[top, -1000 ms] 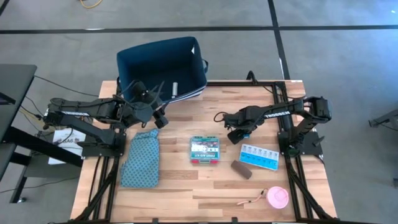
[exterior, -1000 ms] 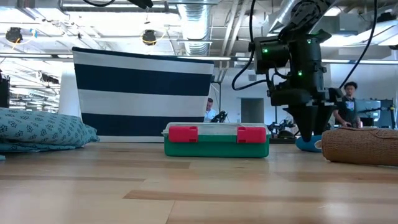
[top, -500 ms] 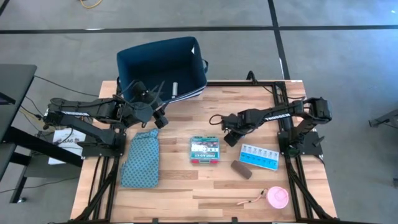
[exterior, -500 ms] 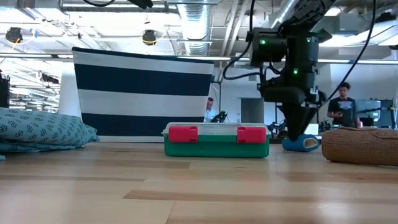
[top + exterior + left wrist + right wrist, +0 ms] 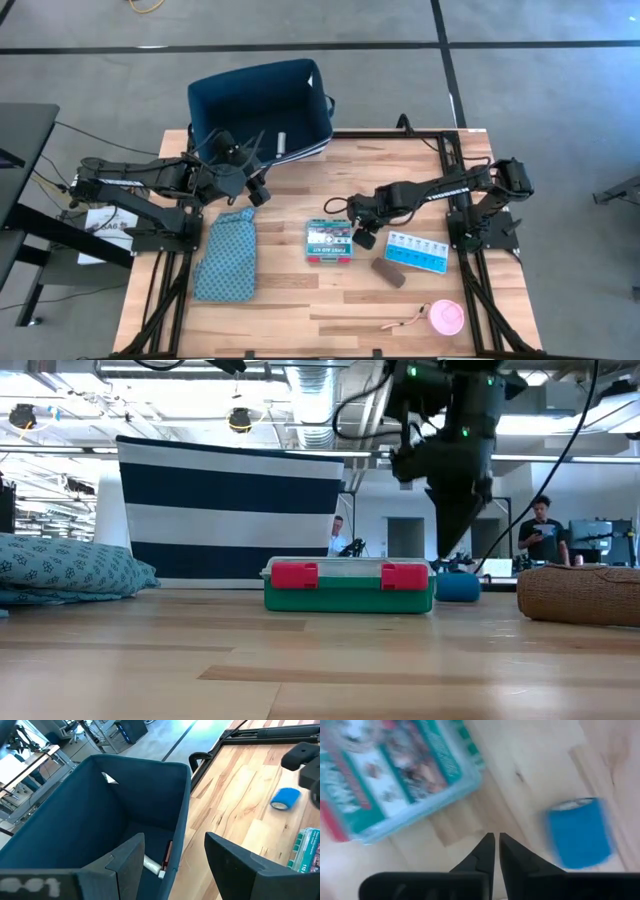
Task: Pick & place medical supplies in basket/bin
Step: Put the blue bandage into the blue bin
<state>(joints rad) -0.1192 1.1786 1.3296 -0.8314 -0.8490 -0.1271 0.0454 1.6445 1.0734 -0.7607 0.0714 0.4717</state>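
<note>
My right gripper [image 5: 495, 838] is shut on nothing. It hangs a little above the table [image 5: 447, 555], between the green-white flat box [image 5: 395, 775] and the blue block [image 5: 580, 832], a short roll that lies on its side on the wood [image 5: 458, 587]. My left gripper [image 5: 172, 865] stands open over the near rim of the dark blue bin [image 5: 258, 105]. Inside the bin lie a white tube [image 5: 152, 866] and a red-capped vial [image 5: 167, 852]. On the table lie the box [image 5: 329, 241], the pill organiser strip [image 5: 421, 252], the brown block [image 5: 388, 272] and the pink disc [image 5: 446, 318].
A flat blue patterned cloth pouch [image 5: 226, 256] lies at the table's left, near my left arm. The bin stands at the table's far left corner. Bare wood lies between the pouch and the box and along the near edge. A person [image 5: 540, 530] stands in the room beyond.
My right gripper has shut without taking anything. It has gone toward the table's left, to the box's right end, and risen a little. The blue block has rolled along the table toward the left and now lies free beside the box.
</note>
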